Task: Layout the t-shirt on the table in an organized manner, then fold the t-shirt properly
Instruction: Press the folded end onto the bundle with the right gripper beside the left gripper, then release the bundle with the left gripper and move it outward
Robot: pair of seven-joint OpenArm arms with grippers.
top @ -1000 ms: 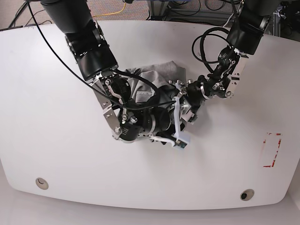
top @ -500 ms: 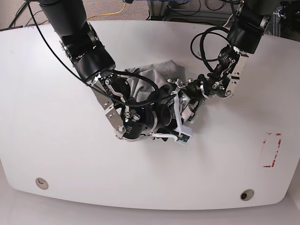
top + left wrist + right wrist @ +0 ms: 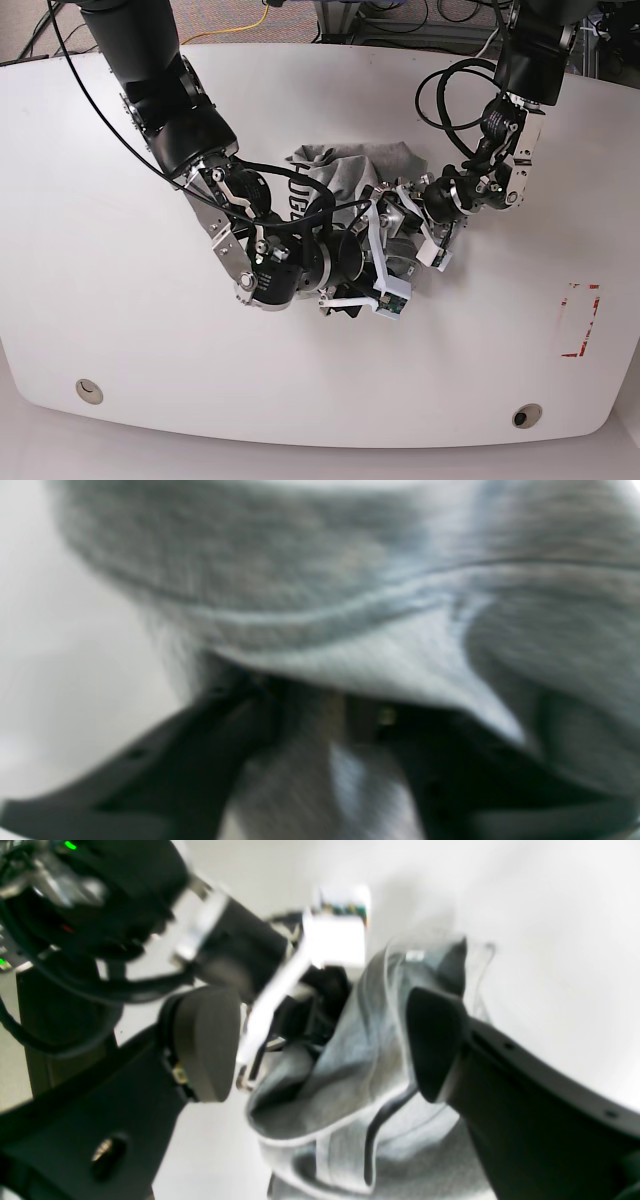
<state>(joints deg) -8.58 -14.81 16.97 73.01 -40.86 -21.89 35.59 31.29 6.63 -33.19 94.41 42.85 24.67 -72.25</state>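
The grey t-shirt (image 3: 340,175) lies crumpled in a heap on the middle of the white table (image 3: 120,300), with dark lettering (image 3: 297,200) showing on a fold. My right gripper (image 3: 320,1040) is open; its dark pads (image 3: 205,1045) stand wide apart above the t-shirt (image 3: 360,1080), which touches neither. My left gripper (image 3: 320,715) reaches into the heap from the other side. In its blurred view the t-shirt (image 3: 320,605) fills most of the frame. The two dark fingers (image 3: 200,750) stand apart with a strip of cloth between them.
Both arms meet over the heap, the left arm's wrist (image 3: 470,195) close to the right arm's white camera mount (image 3: 385,295). A red tape outline (image 3: 580,320) marks the table's right side. Two grommets (image 3: 89,390) (image 3: 526,415) sit near the front edge. Cables lie behind the table.
My left gripper's fingers have spread and its arm has drawn slightly to the right. More of the shirt and its lettering now shows.
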